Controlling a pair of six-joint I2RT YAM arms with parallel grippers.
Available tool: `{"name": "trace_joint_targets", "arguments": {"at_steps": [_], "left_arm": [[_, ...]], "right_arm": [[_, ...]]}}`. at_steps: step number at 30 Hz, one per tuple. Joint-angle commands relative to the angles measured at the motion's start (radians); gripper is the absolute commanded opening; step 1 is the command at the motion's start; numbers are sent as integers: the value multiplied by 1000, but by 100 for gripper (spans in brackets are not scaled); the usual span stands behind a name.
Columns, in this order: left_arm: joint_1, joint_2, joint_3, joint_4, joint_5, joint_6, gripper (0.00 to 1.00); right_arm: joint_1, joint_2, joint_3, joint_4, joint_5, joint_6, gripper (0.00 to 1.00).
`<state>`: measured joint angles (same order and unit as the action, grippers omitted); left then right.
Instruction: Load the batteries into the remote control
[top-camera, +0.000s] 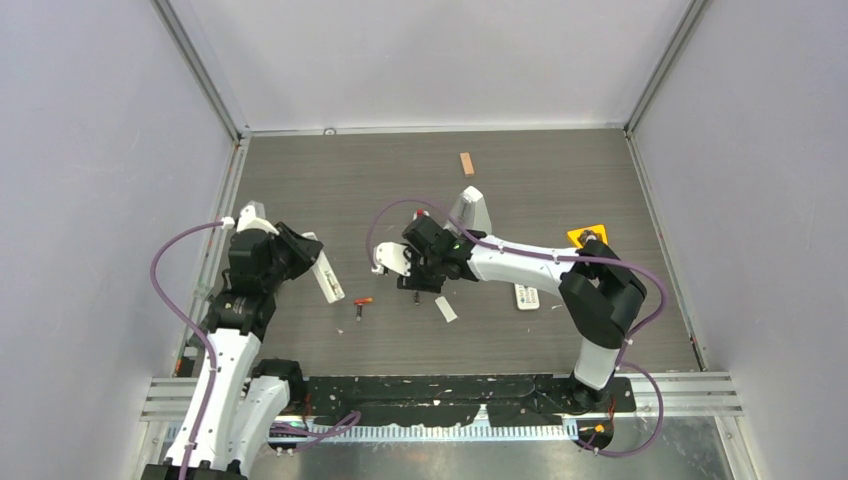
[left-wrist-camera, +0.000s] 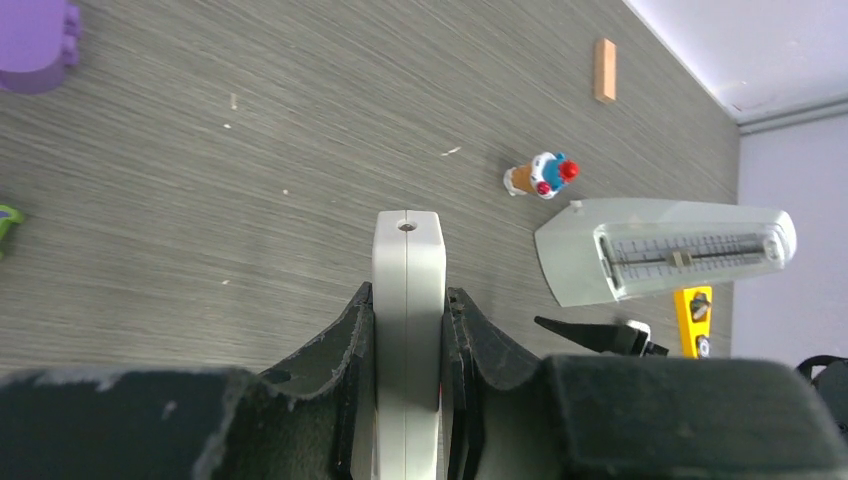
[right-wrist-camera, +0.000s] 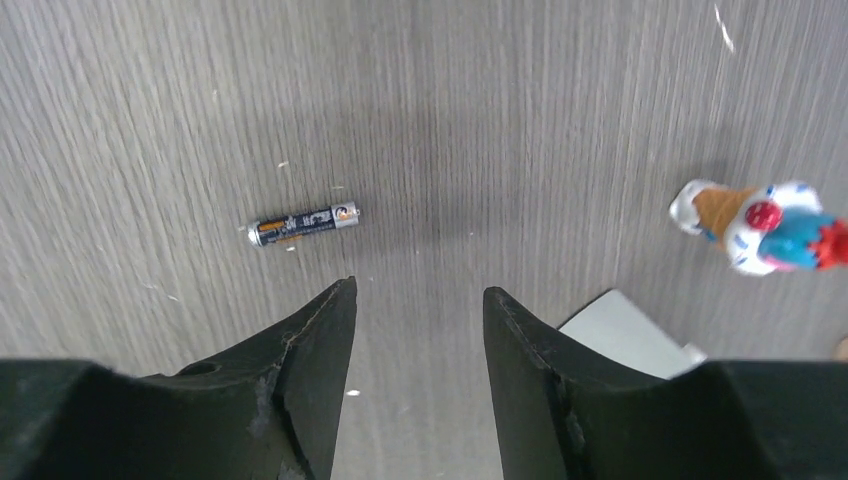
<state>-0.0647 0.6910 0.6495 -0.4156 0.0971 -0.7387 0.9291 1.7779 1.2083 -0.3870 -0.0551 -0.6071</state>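
Table (top-camera: 560, 180) (woodgrain, grey-walled) bears metronome (top-camera: 473, 212) at one o'clock of open, empty right claw (right-wrist-camera: 420, 290); left claw (left-wrist-camera: 410, 293) clamps remote (left-wrist-camera: 407, 240).

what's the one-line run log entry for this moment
left tool: shut on remote control | right tool: open, empty | battery: loose on table beside right tool

Logging left arm (top-camera: 232, 355) and right arm (top-camera: 520, 262) as white link shells alternating with black joint housings. Seeing a purple cable (top-camera: 155, 272) looping off each one. Recording right gripper (right-wrist-camera: 418, 340) fingers (right-wrist-camera: 310, 360) as matte black wedges, scuffed pale along the inner edges, small round hole showing in one. Noting left gripper (left-wrist-camera: 408, 320) fingers looking likewise black, curved, rough and chipped grey at the rims.
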Motion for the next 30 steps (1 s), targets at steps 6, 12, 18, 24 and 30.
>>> {"name": "trace_joint_targets", "arguments": {"at_steps": [6,12,18,24,30], "left_arm": [[23,25,59,1,-45,26,0],[29,50,68,14,-36,22,0],[36,60,64,30,-25,12,0],[47,57,58,47,-29,14,0],[52,43,44,52,-27,15,0]], "right_arm": [[7,45,-12,70,-79,-364,56],[22,62,-37,69,-87,-431,56],[44,56,-66,107,-108,-433,58],[85,76,-52,103,-107,-427,59],[105,81,-40,67,-124,-428,60]]}}
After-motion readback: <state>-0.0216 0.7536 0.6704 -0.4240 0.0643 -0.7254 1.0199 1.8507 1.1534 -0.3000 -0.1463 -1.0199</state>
